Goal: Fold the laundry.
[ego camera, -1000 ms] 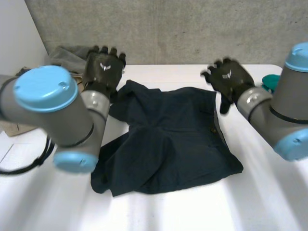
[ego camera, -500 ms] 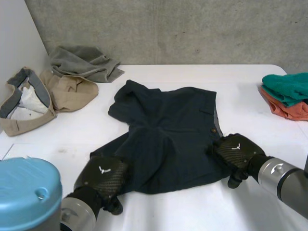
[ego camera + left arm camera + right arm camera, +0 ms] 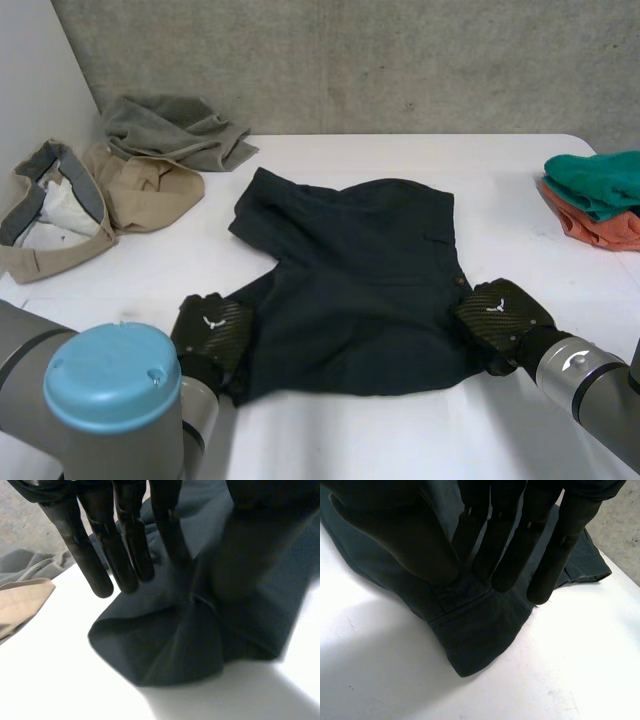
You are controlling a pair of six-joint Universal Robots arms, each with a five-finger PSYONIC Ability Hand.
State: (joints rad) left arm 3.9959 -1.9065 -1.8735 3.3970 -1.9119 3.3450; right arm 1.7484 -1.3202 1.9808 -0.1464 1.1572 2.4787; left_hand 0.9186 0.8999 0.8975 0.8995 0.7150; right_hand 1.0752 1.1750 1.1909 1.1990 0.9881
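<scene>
Right wrist view, hand (image 3: pixel 405 540) pinching shorts (image 3: pixel 470 640) corner

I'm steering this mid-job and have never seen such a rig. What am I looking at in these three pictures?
A robot with two arms, each ending in a black hand. The head picture looks down from between the arms; the other two come from wrist cameras looking along each palm. On the white table lies a dark garment. The left hand and the right hand each pinch a near corner between thumb and fingers. A grey cloth and tan clothes lie far left, a green cloth and an orange cloth far right.
</scene>
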